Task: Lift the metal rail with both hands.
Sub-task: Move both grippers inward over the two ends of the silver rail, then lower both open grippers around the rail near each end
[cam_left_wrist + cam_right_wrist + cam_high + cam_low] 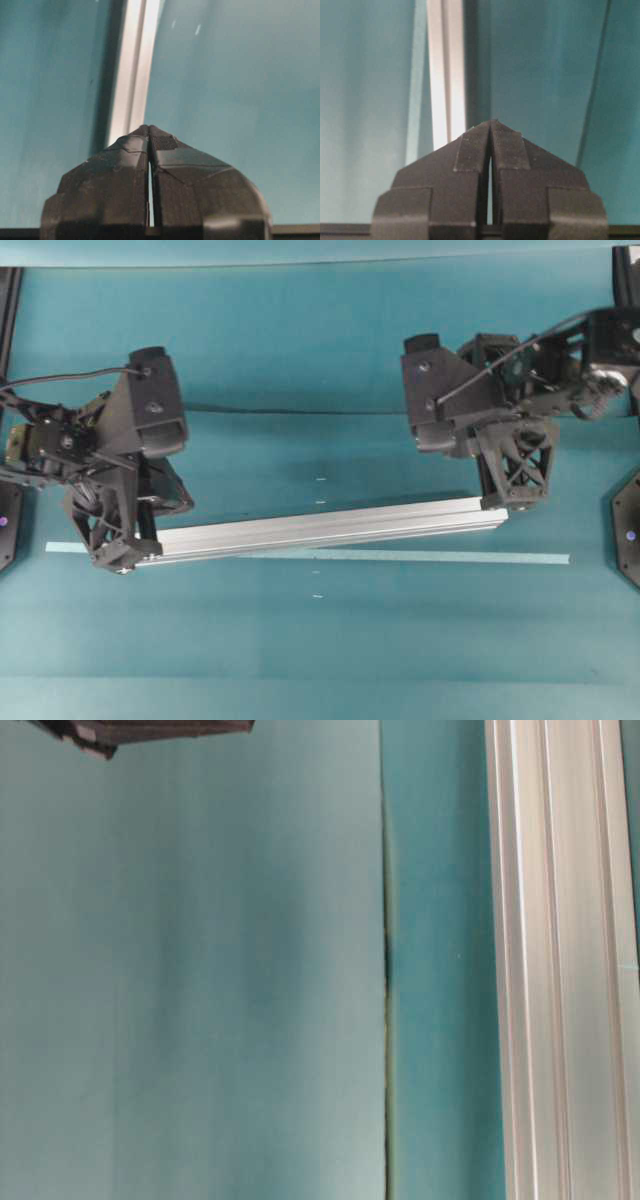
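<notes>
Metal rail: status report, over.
Left gripper and right gripper shut, one at each end of the metal rail. Grip unconfirmed. Tape strip alongside, nothing blocking.

From my overhead view I look straight down on the counter (320, 660), far enough back to take in both arms and the whole metal rail (320, 527). My table-level view sits very close, showing only a stretch of rail (560, 970) running top to bottom. Each wrist camera looks out over its own gripper, left gripper (150, 131) and right gripper (492, 125), along the rail. All four views share that rail.
</notes>
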Motion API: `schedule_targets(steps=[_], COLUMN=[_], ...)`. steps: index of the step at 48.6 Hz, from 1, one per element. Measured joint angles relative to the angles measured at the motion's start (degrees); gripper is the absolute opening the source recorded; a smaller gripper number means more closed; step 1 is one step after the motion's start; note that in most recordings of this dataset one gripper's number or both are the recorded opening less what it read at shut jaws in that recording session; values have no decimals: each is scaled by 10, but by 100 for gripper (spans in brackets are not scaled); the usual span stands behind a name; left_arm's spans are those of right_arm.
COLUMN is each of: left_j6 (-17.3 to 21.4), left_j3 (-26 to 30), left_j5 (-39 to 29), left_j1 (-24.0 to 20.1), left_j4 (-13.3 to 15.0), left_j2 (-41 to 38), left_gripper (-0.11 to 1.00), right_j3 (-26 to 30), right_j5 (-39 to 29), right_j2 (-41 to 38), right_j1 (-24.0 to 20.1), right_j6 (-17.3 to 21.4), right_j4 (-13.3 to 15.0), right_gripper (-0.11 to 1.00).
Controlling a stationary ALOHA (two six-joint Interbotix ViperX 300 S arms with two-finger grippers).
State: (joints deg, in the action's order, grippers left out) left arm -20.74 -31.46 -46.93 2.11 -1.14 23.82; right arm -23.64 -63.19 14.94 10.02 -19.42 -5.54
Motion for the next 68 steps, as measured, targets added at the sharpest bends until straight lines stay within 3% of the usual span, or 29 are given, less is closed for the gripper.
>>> schedule_targets(steps=[11,20,25,32,37,56,68], left_j6=[7,33,47,51,52,105,110], left_j3=[7,7,7,11,13,23,14], left_j5=[-33,-37,-38,-44,-54,-60,-51], left_j1=[0,0,0,0,2,4,4], left_j4=[-1,-2,-1,-2,-2,-2,-2], left_j2=[-15,-22,-28,-41,-52,-67,-83], left_gripper=[2,16,37,81,98,98,98], right_j3=[1,1,0,0,-1,-5,-36], right_j5=[-1,-1,-2,-3,-1,6,38], right_j2=[-11,-13,-18,-33,-41,-46,-46], right_j1=[-3,-12,-12,-13,-14,-17,-24], right_j6=[-5,-6,-6,-1,0,19,30], right_j4=[-2,-3,-3,-4,-4,-4,-3], right_gripper=[6,16,34,74,96,100,100])
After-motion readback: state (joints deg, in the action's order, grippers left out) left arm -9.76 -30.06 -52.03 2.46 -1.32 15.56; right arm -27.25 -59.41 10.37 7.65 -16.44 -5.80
